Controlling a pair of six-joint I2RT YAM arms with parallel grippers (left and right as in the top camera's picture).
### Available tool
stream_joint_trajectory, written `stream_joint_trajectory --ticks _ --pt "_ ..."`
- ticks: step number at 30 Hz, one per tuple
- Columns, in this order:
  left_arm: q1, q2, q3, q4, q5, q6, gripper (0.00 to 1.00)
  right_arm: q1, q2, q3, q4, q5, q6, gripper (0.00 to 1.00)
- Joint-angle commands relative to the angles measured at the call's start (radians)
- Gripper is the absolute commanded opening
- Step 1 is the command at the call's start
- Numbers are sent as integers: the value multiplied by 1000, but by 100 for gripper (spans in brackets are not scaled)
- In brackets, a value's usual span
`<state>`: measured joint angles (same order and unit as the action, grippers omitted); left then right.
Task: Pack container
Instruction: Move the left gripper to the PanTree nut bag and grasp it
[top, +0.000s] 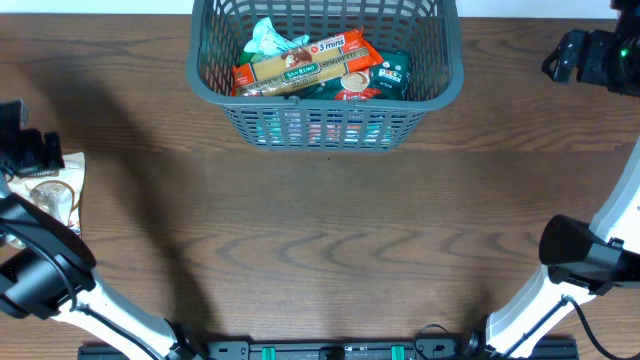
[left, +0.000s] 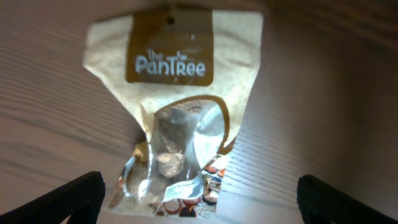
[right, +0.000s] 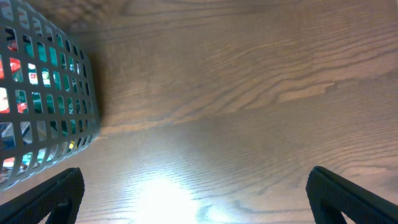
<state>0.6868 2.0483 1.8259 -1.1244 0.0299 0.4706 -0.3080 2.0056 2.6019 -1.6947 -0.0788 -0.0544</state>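
Wooden table (top: 320, 230), container (top: 330, 135) left of right tool (right: 198, 196)

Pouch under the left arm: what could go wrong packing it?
The pouch lies flat on the table, so the open left gripper may pinch only an edge and drop it. The container already holds a pile of packets, so the pouch could land on top and slide off.

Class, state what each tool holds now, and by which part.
Nothing is held: left tool open over the snack pouch, right tool open over the table.
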Motion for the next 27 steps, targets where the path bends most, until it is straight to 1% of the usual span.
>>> stream_joint_trajectory --ticks 1,2,3,8,10,19,27 --pt "39 5 -26 20 42 27 98 8 11 -5 -2 -8 17 99" --pt "46 6 -31 26 42 27 100 8 11 -5 -3 -8 17 99" --pt "53 6 -37 36 42 27 98 8 11 -5 -3 -8 17 99" --pt "75 6 -81 93 72 27 99 8 11 -5 0 -8 43 99" --pt "77 6 -117 126 90 27 99 8 11 -5 0 -8 43 99" --pt "77 7 -313 308 90 27 98 8 11 -5 -3 -8 58 99" --pt "77 10 -435 433 90 27 99 8 11 -5 -3 -8 77 99"
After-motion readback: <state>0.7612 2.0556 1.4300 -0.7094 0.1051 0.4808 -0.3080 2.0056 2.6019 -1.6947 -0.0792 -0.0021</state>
